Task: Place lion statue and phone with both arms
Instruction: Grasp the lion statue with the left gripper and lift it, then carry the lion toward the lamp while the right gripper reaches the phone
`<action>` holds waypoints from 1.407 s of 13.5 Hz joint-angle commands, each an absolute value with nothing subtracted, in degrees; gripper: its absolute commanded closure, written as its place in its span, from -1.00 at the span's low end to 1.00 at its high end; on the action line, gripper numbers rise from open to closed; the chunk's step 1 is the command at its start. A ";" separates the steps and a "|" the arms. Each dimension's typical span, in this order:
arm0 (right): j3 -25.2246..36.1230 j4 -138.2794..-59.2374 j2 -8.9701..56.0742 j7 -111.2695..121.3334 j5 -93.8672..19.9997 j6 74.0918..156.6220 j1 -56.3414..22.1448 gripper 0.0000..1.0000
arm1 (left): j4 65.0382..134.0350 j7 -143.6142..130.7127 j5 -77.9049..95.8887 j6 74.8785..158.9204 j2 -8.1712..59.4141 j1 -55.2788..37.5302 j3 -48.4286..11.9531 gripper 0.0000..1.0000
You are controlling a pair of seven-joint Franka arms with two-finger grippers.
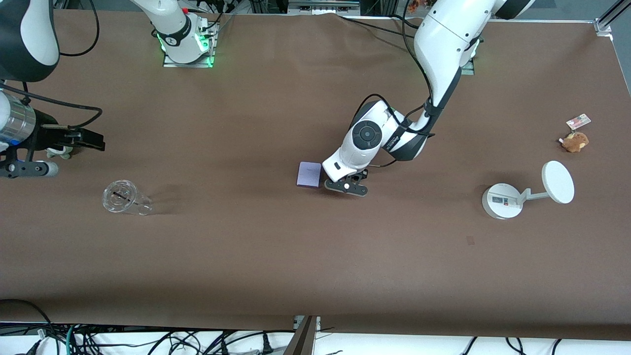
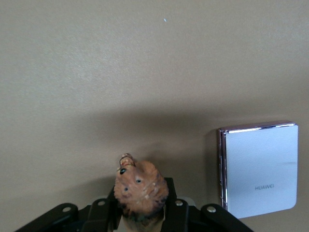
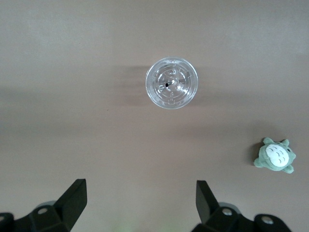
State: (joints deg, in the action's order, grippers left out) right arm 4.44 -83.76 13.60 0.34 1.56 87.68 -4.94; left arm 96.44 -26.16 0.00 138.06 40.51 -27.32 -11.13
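Left gripper [image 2: 141, 212] clamps the lion statue [image 2: 140, 188] beside the phone [image 1: 309, 174] — rigid, light, body-held. Right gripper [image 3: 140, 198] waits open over the cup [image 3: 171, 83].

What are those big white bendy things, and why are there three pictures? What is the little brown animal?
The white bendy things are two robot arms bolted at a brown table. Each ends in a two-fingered tool for grabbing.

The big picture comes from a camera high up, looking across at the robots. The other two come from small cameras on each arm's wrist, looking down past its tool.

The left tool is low in the middle of the table, shut on the lion statue. Right beside it lies the phone, flat.

The right tool is open and holds nothing; it hangs above a clear plastic cup, with a small green plush toy nearby.

Toward the left arm's end stand a white stand with a disc and a fluffy brown plush with a tag.
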 commanded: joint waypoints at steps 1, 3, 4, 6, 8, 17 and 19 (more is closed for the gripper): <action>4.39 -82.62 15.37 -0.44 0.88 88.50 -7.63 -1.00 | 97.21 -25.84 -1.23 131.86 34.56 -25.85 -10.64 0.99; 4.39 -82.62 16.95 -1.05 0.53 91.48 -9.66 -1.00 | 97.21 -24.61 -1.14 126.68 30.25 -23.92 -10.72 1.00; 4.39 -82.79 17.75 -3.84 0.18 93.06 -10.89 -1.00 | 97.12 -23.13 -1.14 123.17 27.71 -21.82 -10.81 1.00; 4.39 -82.88 19.68 -10.52 -2.45 94.74 -13.87 -1.00 | 96.77 -18.30 -1.06 114.40 22.79 -16.99 -10.99 0.96; 4.39 -82.88 21.87 -12.91 -4.21 96.93 -16.86 -1.00 | 96.59 -16.79 -1.23 108.04 20.48 -12.24 -10.55 0.96; 4.39 -82.79 34.17 -38.21 -7.29 116.43 -33.56 -1.00 | 99.39 0.34 -4.92 119.78 31.02 7.64 -10.11 0.95; 4.39 -82.71 37.34 -42.17 -7.21 121.18 -36.55 -1.00 | 104.04 0.00 -4.83 127.49 31.64 7.91 -10.11 0.94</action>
